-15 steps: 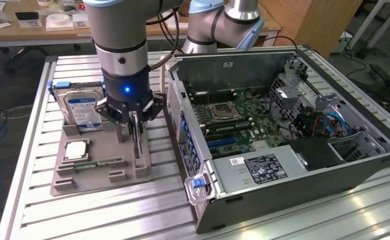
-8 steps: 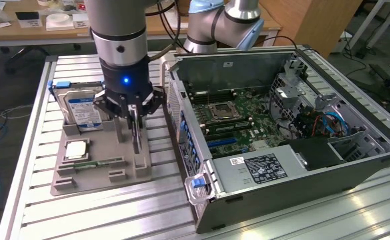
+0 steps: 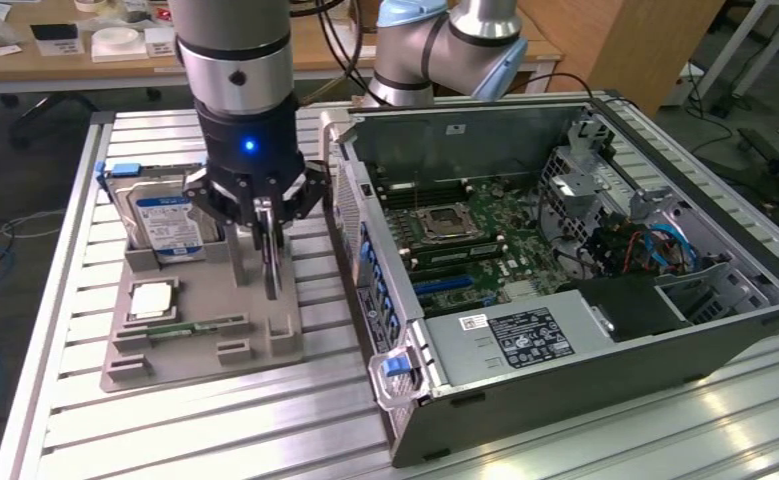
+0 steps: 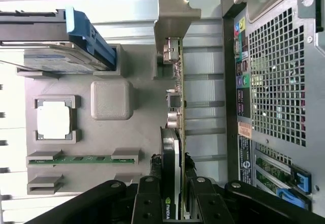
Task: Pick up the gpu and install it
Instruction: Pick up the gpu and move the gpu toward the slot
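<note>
Fingers [image 4: 151, 203], seemingly, on gpu [image 4: 179, 97] (slatted table [image 3: 162, 425])

Tray [image 3: 276, 345] on table [image 3: 162, 430], computer case [image 3: 709, 340] to the exterior view's right.
On the tray: hard drive [image 3: 162, 220] at the far end, chip [image 3: 153, 298] then memory stick [image 3: 189, 327] nearer; card [image 3: 272, 262] upright just above the tray on the case side, clasped by the gripper [image 3: 266, 215].

tray [image 3: 272, 338]: matt grey plastic | table [image 3: 162, 430]: ribbed bare metal | gpu [image 4: 171, 155]: black plastic cooler

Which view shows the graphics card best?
Wrist view: the thin dark green graphics card with silver bracket shows its long edge, held just above the grey tray. The exterior view has the hand covering much of it.
</note>
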